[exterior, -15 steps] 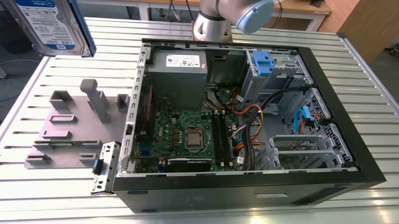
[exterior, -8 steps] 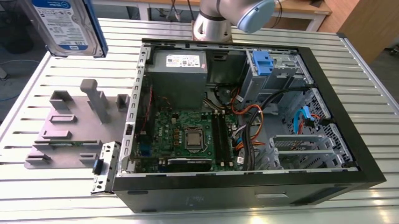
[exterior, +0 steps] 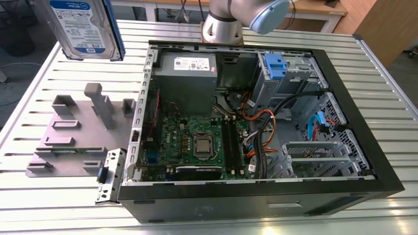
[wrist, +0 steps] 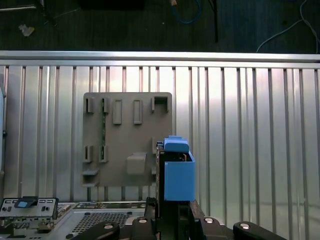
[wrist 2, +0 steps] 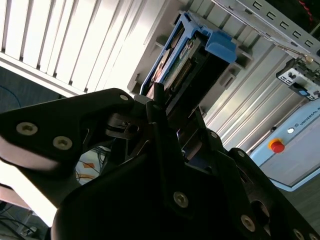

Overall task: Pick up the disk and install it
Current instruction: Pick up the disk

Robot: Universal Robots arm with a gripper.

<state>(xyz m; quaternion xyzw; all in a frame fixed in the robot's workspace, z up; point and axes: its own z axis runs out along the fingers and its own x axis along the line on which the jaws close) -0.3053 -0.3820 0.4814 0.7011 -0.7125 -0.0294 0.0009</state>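
In the exterior view the disk (exterior: 85, 27) hangs in the air above the far corner of the counter (exterior: 385, 83), at the exterior view's left. Its label faces the camera and its upper part is cut off by the picture's edge. It is well apart from the one open computer case (exterior: 261, 203), which lies on its side. Inside the case are one green circuit board (exterior: 196, 142), one grey box (exterior: 186, 73) with a white sticker, and one blue tab (exterior: 274, 66) on a metal cage by the far wall. Just beside the case, on the exterior view's left, one grey plate (exterior: 78, 142) with several raised pegs lies flat on the slats. The disk floats past its far edge with free air all round. One robot arm (exterior: 225, 22) rises behind the case, cut off at the top

In the second wrist view the black hand (wrist 2: 170, 107) is clenched on the disk (wrist 2: 175, 65), which is seen edge-on. The blue bracket (wrist 2: 220, 45) juts out past the fingers, and the hand's body hides the disk's near end. Beyond the slats is one blue-edged robot control panel with one red button (wrist 2: 276, 146)

In the first wrist view the disk (wrist: 177, 175) stands out from the hand (wrist: 175, 210), over the border where the grey plate (wrist: 127, 145) meets the bare slats of the counter (wrist: 250, 150). The counter's far edge runs straight across, with dark floor (wrist: 125, 25) and loose cables beyond. A corner of the case (wrist: 75, 217) is cut off by the picture's edge, and most of the hand is cut off too
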